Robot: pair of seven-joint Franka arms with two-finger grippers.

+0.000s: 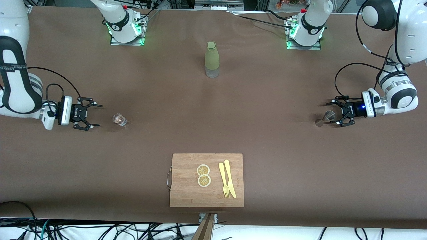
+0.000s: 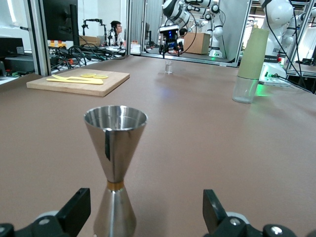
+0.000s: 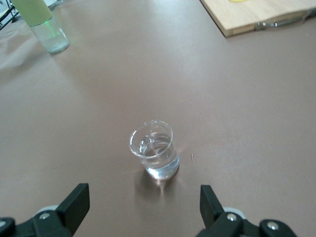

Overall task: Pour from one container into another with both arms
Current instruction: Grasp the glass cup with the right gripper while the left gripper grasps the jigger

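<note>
Where the worktop (image 1: pixel 287 140) comes closest to the front camera, a wooden cutting board (image 1: pixel 186 193) lies flat with a metal handle (image 1: pixel 168 179) on its edge toward the right arm's end. On the board rest two lemon slices (image 1: pixel 203 175), touching one another, and beside them a yellow fork (image 1: pixel 223 180) and a yellow knife (image 1: pixel 230 178) lying side by side.

Farther from the front camera, toward the right arm's end of the worktop, the clear glass cup (image 1: pixel 119 119) stands upright on the brown cover. The right wrist view shows it with its round rim up (image 3: pixel 153 156) and what looks like a little clear liquid inside. The right hand (image 1: pixel 87 115) sits low just beside the cup, fingers spread wide and pointing at it; the cup is in line with the gap between the fingers but apart from both.

Toward the left arm's end, at about the same depth, the silvery jigger (image 1: pixel 325 118) stands upright, hourglass-shaped with a gold band at its waist (image 2: pixel 115 170). The left hand (image 1: pixel 339 111) is low at the jigger, fingers spread with the jigger between them. Neither finger touches the metal.

Farthest of the worktop items, near the midline between the two arm bases, an olive-green bottle (image 1: pixel 211 59) with a clear base stands upright, well apart from both hands.
</note>
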